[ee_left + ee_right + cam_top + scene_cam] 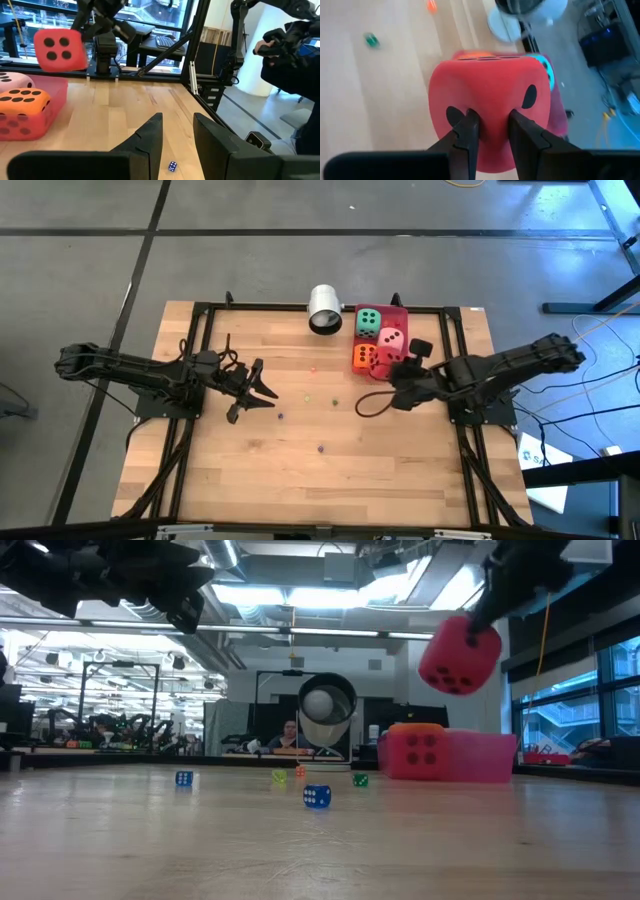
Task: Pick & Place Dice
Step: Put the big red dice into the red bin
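Observation:
My right gripper [387, 372] is shut on the red die [459, 655] and holds it in the air above the near end of the red tray [400, 311]. In the tray lie the green die [369, 321], the pink die [392, 338] and the orange die [363, 358], each resting on its bottom face. My left gripper [177, 135] waits at the table's left, pointing level toward the tray, open with nothing between its fingers. My right gripper pinches the red die between its two fingers [468, 131] on one pipped face [490, 107], whose soft surface bunches between them. The fingers slant down from the table's right side. The die hangs below the fingers [481, 622], tilted and clear of the tray.
A white lamp stands at the far edge, left of the tray. Several tiny dice, among them a blue one [317, 797], are scattered on the wood at mid-table. A person [285, 50] is beyond the table's near side.

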Motion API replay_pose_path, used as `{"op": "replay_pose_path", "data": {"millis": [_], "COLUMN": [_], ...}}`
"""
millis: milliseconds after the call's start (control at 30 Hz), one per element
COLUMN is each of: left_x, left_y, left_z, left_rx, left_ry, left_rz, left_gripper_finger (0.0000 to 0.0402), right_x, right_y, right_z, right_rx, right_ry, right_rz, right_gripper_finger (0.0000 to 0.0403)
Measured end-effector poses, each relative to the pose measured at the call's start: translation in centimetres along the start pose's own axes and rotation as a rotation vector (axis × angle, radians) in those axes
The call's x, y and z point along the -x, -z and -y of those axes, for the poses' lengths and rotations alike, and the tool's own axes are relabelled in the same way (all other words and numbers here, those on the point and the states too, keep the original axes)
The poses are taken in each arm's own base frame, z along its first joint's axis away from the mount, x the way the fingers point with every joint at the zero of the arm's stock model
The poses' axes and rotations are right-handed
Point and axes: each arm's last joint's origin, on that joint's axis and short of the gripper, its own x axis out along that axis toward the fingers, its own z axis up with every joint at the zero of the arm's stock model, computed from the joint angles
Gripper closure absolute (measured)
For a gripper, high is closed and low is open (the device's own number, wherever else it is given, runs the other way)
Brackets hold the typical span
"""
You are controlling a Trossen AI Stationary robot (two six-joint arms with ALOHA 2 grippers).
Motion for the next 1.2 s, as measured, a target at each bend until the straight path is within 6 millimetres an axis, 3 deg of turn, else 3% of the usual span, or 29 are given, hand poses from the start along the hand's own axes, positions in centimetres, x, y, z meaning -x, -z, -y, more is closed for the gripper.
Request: {"op": "replay_pose_path", "data": {"millis": [367, 767, 1200], "left_x": [0.0, 0.0, 0.0], "left_y": [0.0, 0.0, 0.0], "left_z": [-0.1, 0.0, 0.0], "left_rx": [0.0, 0.001, 0.001], "left_ry": [-0.017, -0.015, -0.015], "left_rz": [0.002, 0.001, -0.001], "left_gripper_finger": [0.0299, 0.0299, 0.0299], "right_x": [-3.2, -6.8, -7.5], "right_y": [0.0, 0.6, 1.1], "right_z": [0.7, -0.2, -0.6], "right_rx": [0.073, 0.138, 0.14], "right_ry": [0.085, 0.085, 0.107], "right_rz": [-0.184, -0.33, -0.309], "right_gripper_finger": [0.0318, 0.0318, 0.0318]}}
